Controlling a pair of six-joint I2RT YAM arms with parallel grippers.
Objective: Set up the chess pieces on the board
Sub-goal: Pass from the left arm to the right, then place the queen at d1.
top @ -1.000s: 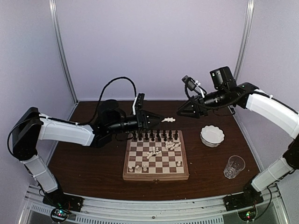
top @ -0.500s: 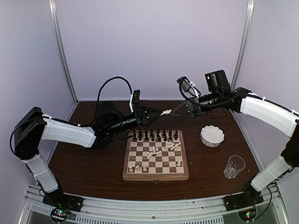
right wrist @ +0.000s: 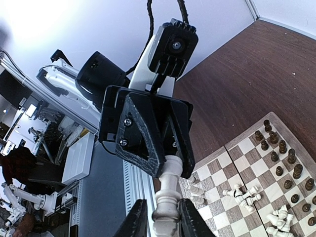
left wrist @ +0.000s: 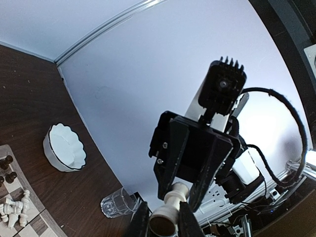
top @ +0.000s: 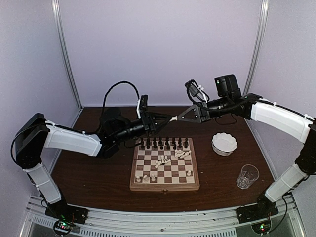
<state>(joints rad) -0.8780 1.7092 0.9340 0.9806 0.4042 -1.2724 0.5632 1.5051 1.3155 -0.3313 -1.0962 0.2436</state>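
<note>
A cream-white chess piece (top: 174, 118) hangs in mid-air behind the board (top: 165, 186), between both grippers. My left gripper (top: 167, 120) is shut on its base end (left wrist: 165, 221). My right gripper (top: 179, 117) faces it, fingers closing around the head end (right wrist: 168, 205). A row of dark pieces (top: 163, 144) stands along the board's far edge. Several white pieces (top: 162, 161) lie tipped in the middle, and a few stand near the front (top: 146, 176).
A white scalloped bowl (top: 224, 143) sits right of the board, and a clear glass (top: 247, 176) stands nearer the front right. Dark brown table (top: 94, 173) surrounds the board; pale walls close in behind and on both sides.
My right gripper has moved left to the white piece and is closing its fingers on the free end. The left gripper rose a little, then held still with the piece.
</note>
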